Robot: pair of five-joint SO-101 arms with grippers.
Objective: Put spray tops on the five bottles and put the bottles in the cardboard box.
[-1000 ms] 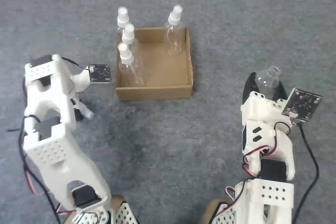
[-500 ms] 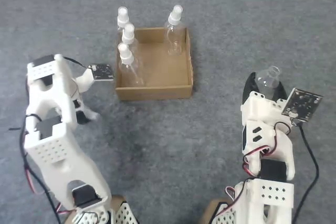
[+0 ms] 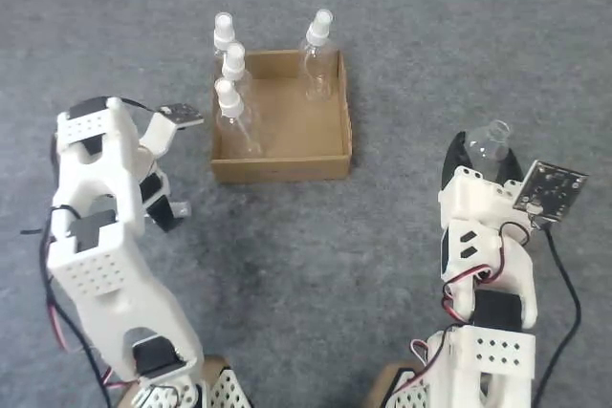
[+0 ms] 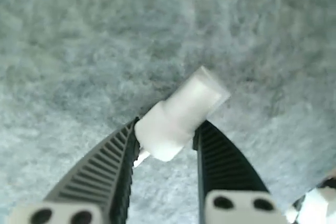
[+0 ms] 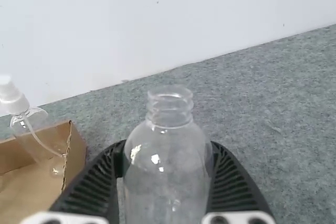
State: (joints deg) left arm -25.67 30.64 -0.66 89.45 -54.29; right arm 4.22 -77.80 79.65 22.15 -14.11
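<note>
Left side of the counter [image 3: 402, 64]: my left gripper [image 4: 168, 125] is opening its fingers around the spray top [image 4: 184, 111], at its collar just above the grey surface. It looks like light, hard, smooth plastic, so I judge a grip on the collar safer than one on the narrow nozzle end. Since a second ago this arm has swung slightly toward the cardboard box [image 3: 282, 167] and its wrist has rolled. Middle, toward the far edge: the box has capped bottles [image 3: 229, 107] along its left wall and one in its far right corner. I cannot tell whether the farthest stands inside. Right side: my right gripper [image 5: 168, 155] grips the open bottle [image 5: 169, 103] around its body, upright, neck bare. It is thin clear plastic, probably empty and easily crushed, and best held below the shoulder. This arm has not moved.
</note>
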